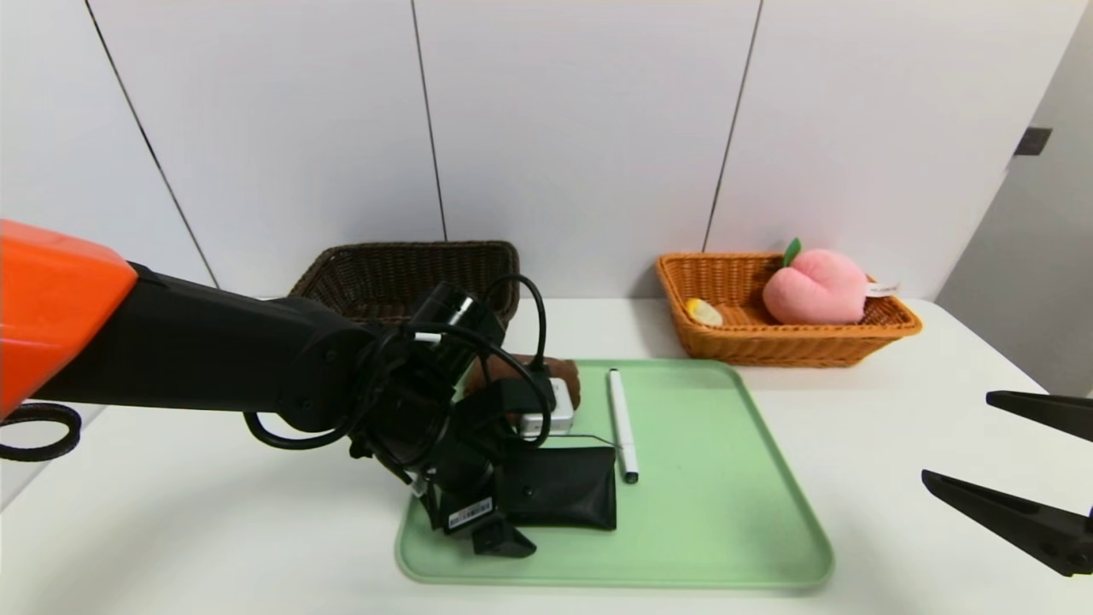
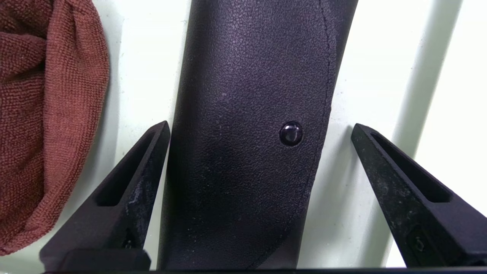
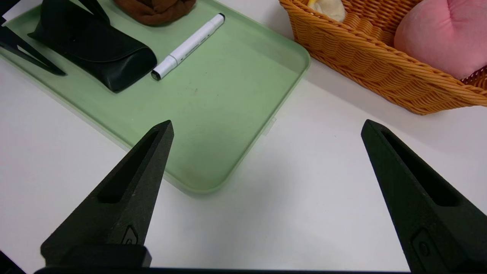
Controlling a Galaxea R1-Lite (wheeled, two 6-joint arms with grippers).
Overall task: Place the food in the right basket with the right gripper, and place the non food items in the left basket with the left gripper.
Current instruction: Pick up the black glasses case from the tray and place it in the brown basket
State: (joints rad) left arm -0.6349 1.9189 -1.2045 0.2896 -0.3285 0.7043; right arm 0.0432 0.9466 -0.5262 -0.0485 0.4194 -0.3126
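Left gripper's open fingers (image 2: 133, 182) astride black pouch (image 1: 559, 487); right gripper (image 3: 268, 127) beside tray (image 1: 709, 512)

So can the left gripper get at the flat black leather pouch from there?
Likely yes: the left gripper is open over the black leather pouch, jaws astride it, with nothing visible between.

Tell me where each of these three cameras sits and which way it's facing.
Head view: on the robot's head, facing forward and down at the tray and two baskets; the left arm reaches in, the right gripper waits at the right edge.
Left wrist view: on the left wrist, facing the black pouch between the left gripper's open fingers.
Right wrist view: on the right wrist, facing the tray's corner and orange basket, its own open fingers showing.
Head and right wrist views share the marker.
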